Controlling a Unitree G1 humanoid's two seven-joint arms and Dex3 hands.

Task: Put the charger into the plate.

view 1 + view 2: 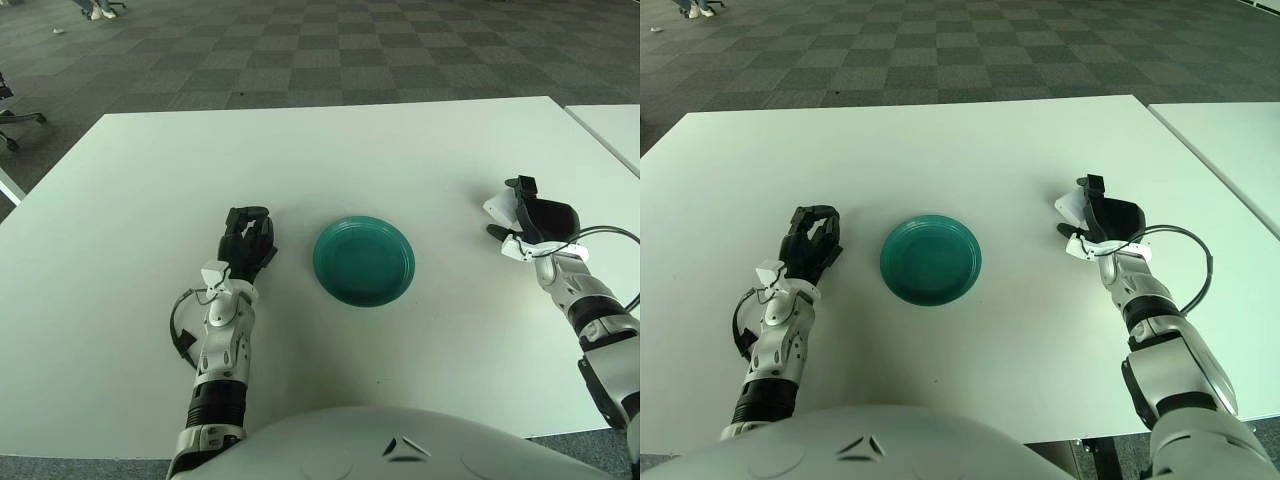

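Observation:
A small white charger is held in my right hand at the right side of the white table, the black fingers wrapped around it from the right. The charger's white corner pokes out to the left of the fingers, a little above the tabletop. The round teal plate lies empty at the table's middle, well to the left of that hand. My left hand shows just left of the plate, fingers loosely bent and holding nothing.
A second white table stands off the right edge, across a narrow gap. Beyond the far edge is chequered carpet. A cable loops off my right wrist.

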